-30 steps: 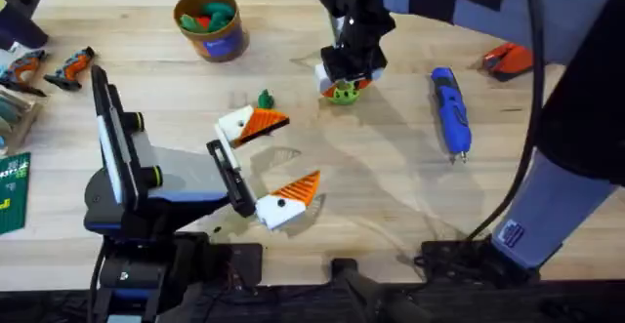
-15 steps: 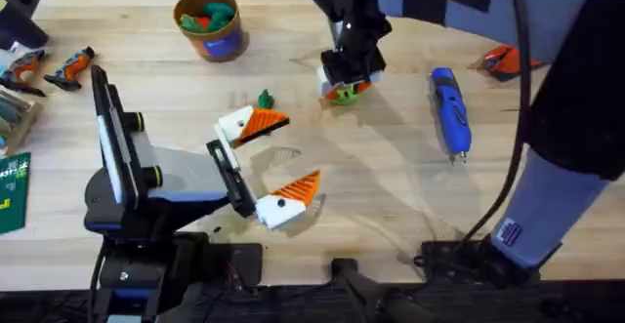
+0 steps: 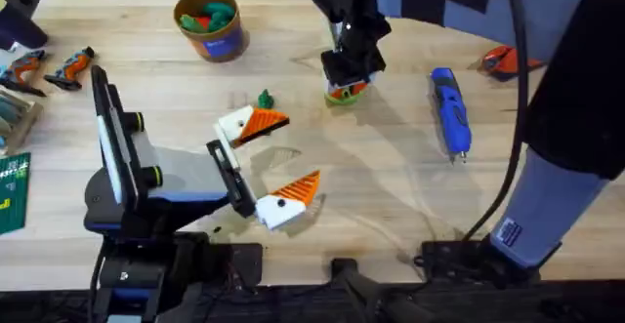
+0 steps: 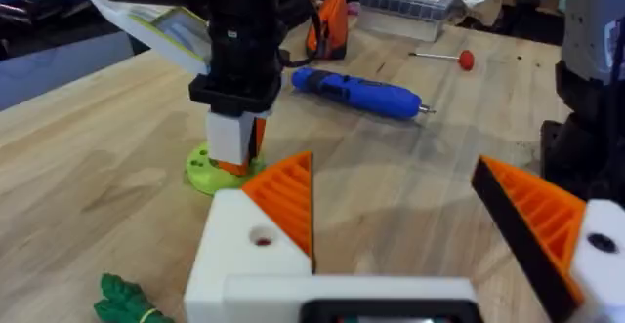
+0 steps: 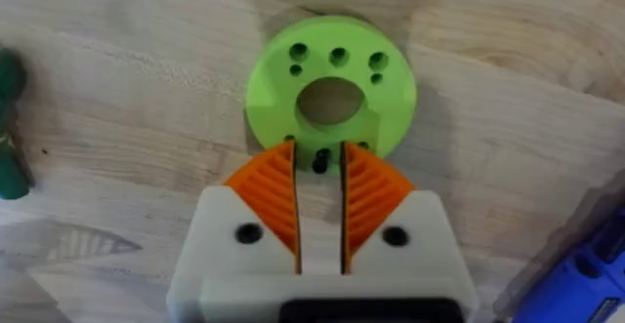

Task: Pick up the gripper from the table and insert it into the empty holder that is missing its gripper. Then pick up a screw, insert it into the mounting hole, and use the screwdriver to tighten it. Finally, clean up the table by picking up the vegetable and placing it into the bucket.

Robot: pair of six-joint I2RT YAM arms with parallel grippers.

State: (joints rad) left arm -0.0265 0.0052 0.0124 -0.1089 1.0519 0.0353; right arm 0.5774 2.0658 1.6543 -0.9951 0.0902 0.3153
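Flanking the right hand (image 3: 343, 91) — vegetable (image 3: 265, 100), screwdriver (image 3: 450, 111)

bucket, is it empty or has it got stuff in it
Not empty. The overhead view shows the bucket upright at the table's far left with green and red toy pieces inside.

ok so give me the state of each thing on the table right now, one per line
Left gripper: open, holding nothing.
Right gripper: nearly shut, over the disc's edge.
Lime-green round holed disc: flat on the table.
Bright-blue electric screwdriver: lying flat, untouched.
Blue-sided round bucket: upright, toy pieces inside.
Dark-green toy vegetable: on the table.
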